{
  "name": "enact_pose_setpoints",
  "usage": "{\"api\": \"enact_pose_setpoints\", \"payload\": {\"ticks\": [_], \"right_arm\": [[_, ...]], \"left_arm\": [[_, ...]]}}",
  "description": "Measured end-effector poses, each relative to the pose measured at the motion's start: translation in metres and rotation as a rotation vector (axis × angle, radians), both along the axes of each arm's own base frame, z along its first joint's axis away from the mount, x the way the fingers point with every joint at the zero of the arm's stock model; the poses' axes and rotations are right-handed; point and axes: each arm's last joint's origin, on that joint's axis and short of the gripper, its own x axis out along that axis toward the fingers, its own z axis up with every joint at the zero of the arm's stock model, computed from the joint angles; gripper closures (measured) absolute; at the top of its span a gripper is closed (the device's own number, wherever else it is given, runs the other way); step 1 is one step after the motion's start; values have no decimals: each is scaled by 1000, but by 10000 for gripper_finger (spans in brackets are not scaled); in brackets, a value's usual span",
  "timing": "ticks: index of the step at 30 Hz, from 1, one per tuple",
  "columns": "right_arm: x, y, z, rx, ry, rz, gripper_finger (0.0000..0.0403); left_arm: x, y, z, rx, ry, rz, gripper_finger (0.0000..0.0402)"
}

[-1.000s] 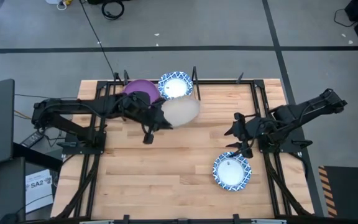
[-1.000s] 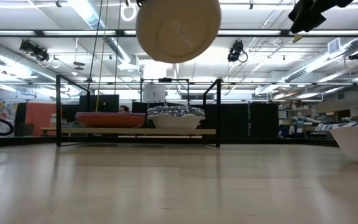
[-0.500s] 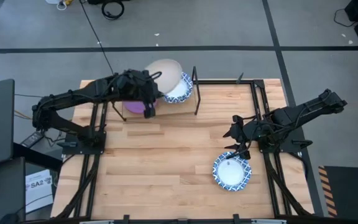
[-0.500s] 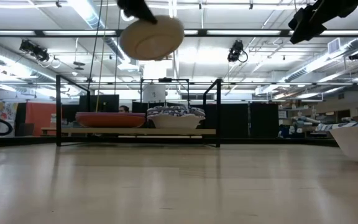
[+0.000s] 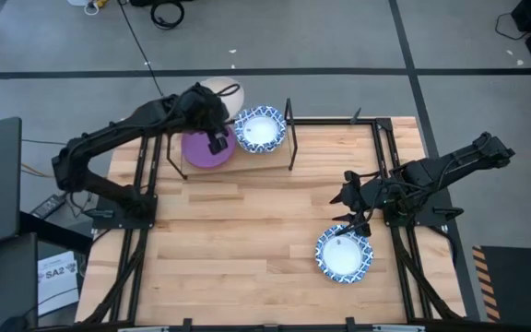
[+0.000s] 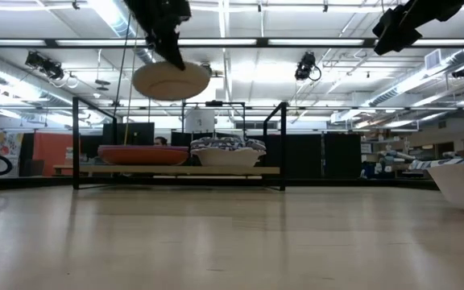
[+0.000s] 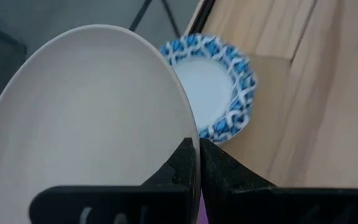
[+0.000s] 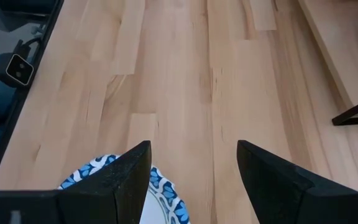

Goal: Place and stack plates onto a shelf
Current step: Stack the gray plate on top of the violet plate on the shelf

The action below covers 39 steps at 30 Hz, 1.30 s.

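The left hand point(image 7: 197, 163) is closed on the rim of the beige plate point(image 7: 92, 124), with its two fingers pinching the edge, and it holds this plate in the air above the far left corner of the bench point(image 5: 247, 240), over the left end of the shelf point(image 6: 176, 170). In the low view the beige plate point(image 6: 171, 80) hangs nearly level and well above the shelf, not touching anything. Under it, on the left part of the shelf, lies the purple plate point(image 5: 203, 149), and just beside it on the right part sits a blue-and-white plate point(image 5: 260, 130); in the low view this right pile seems to have more than one plate, but I cannot tell how many. The step in hand looks like stacking: the beige plate is carried to its place but not yet set down. I think the next move needs a slow lowering onto the purple plate, keeping the plate level and free of the black posts, and only then opening the fingers. The right hand point(image 8: 191, 171) is open and empty, and waits near the right edge of the bench, just above another blue-and-white plate point(image 5: 345, 254) that must still go to the shelf.
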Motion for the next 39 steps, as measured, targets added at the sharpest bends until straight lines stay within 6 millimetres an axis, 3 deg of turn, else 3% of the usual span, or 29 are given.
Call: {"api": "enact_pose_setpoints", "payload": {"ticks": [18,39], "right_arm": [[1,0,1,4,-11,0,160],[1,0,1,4,-11,1,158]], "left_arm": [[26,23,-54,-165,186,99,385],[24,20,-62,-300,166,289,385]]}}
